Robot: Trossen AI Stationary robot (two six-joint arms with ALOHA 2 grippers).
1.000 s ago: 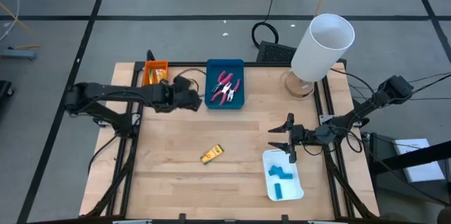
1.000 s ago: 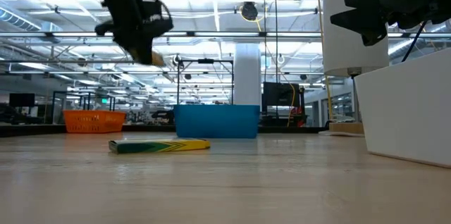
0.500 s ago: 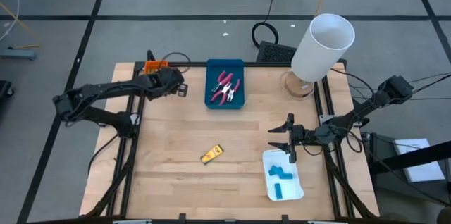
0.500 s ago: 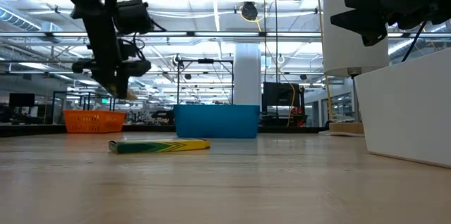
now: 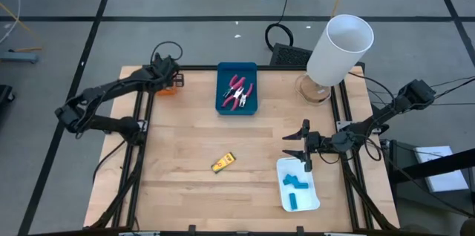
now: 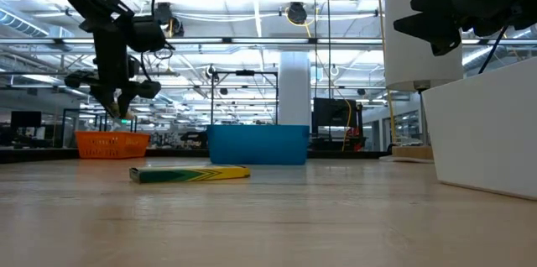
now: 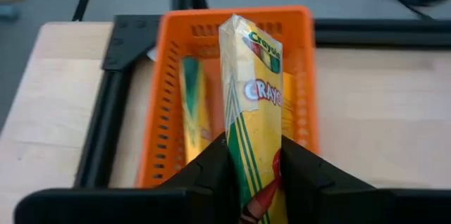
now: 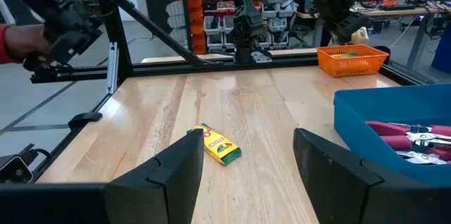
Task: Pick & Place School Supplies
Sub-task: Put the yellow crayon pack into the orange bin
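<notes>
Orange tray (image 5: 166,86), blue tray (image 5: 237,107), white tray (image 5: 312,188), white lampshade (image 5: 339,49).

The left claw (image 5: 168,73) is hanging over the orange tray (image 5: 166,87) at the far left corner of the wooden desk (image 5: 193,132). Near it, the blue tray (image 5: 237,69) is holding pink-handled pliers (image 5: 237,92). A yellow box (image 5: 223,162) is lying alone in the middle of the desk. The right claw (image 5: 300,145) is waiting above the white tray (image 5: 308,191), which is holding light-blue blocks (image 5: 295,188). A white tube (image 5: 338,49) is standing at the far right.
</notes>
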